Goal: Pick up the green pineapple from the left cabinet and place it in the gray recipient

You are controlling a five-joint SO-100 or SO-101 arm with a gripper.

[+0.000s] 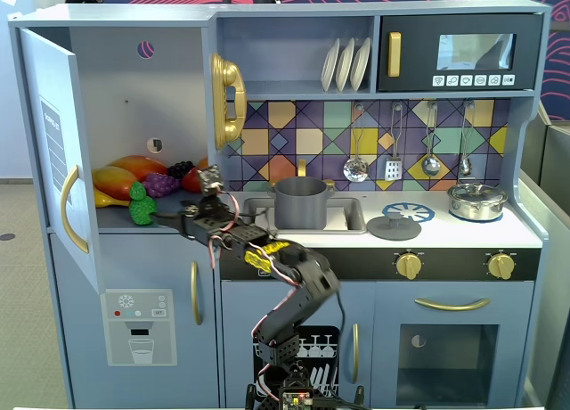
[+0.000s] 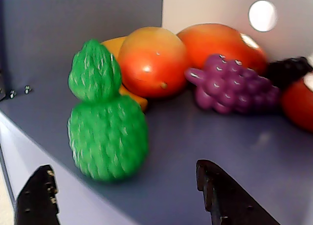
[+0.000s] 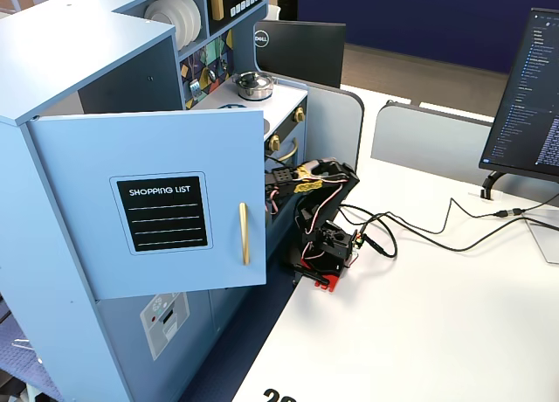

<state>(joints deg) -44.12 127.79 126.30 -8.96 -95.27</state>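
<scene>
Pale blue-gray left cabinet (image 1: pixel 134 89) stands with its door (image 3: pixel 157 201) swung open; the gray recipient (image 1: pixel 301 202) sits in the sink to its right in a fixed view. On the cabinet shelf, near the front edge, the green pineapple (image 2: pixel 105 120) stands upright just ahead of a mango (image 2: pixel 152 62) and purple grapes (image 2: pixel 232 85). Gripper (image 2: pixel 122 191) is spread wide, empty, close before the pineapple, not touching.

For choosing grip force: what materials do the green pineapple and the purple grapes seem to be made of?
The green pineapple looks like hollow moulded plastic with a bumpy, semi-matte skin and small pale flecks. The purple grapes look like smoother, glossier plastic, since each bead carries a sharp white highlight. Hardness cannot be told.
</scene>
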